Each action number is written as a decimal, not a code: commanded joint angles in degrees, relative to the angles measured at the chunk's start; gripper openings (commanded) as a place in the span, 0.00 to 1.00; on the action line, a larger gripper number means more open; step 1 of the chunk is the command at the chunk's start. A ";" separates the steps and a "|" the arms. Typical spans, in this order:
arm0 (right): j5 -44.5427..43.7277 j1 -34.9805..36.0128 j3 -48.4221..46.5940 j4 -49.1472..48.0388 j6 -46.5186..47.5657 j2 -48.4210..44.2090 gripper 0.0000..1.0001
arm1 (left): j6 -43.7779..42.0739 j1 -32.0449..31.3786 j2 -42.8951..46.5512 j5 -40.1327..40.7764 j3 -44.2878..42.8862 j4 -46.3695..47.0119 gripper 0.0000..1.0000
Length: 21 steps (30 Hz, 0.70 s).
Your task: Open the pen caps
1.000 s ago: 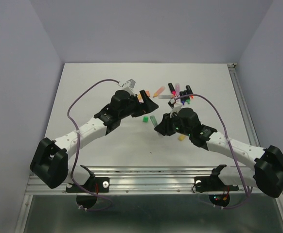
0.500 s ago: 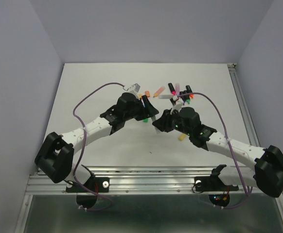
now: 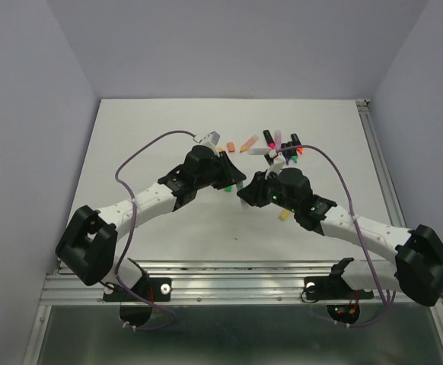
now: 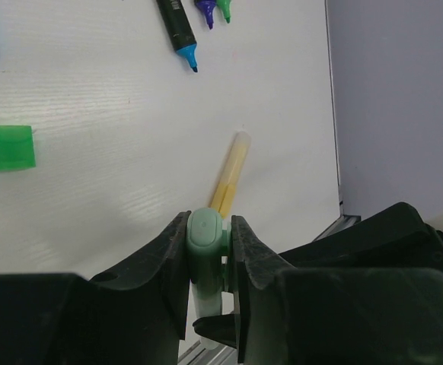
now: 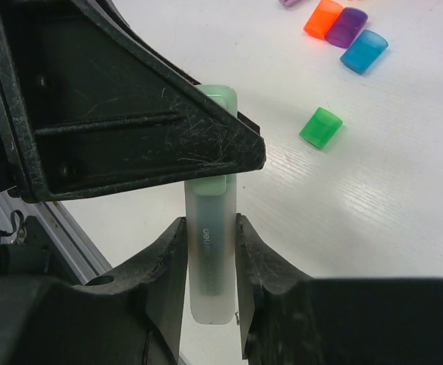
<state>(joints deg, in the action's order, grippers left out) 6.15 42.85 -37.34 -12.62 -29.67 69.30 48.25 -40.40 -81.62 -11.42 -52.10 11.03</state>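
The left gripper pinches the mint cap between both fingers; the right gripper clamps the mint pen by its barrel, just below that cap; a green cap lies loose, apart from the pen.

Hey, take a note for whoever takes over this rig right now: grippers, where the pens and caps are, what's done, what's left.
Left gripper: shut on the mint-green plastic cap.
Right gripper: shut on that pen's translucent mint barrel.
Done: loose orange cap, purple cap, blue cap, green cap lie on the white table.
Left: pull the mint cap off; whether the pale yellow pen is capped, I cannot tell.
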 commanded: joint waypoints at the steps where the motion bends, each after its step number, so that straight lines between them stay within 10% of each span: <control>1: 4.73 1.96 -1.42 -0.48 0.14 1.63 0.01 | 1.76 0.32 0.94 4.55 -2.83 2.68 0.00; 10: 5.89 17.33 7.89 -2.40 -6.00 -0.91 0.01 | -1.31 10.25 -4.50 7.55 -14.52 5.76 0.00; 21: -5.26 18.67 4.31 4.17 -6.02 -6.11 0.01 | -4.29 12.98 -4.51 9.13 -14.97 -0.30 0.00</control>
<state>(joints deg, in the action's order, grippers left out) 6.79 61.80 -28.29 -11.79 -36.45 63.90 47.05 -27.09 -88.42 -4.19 -67.96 12.67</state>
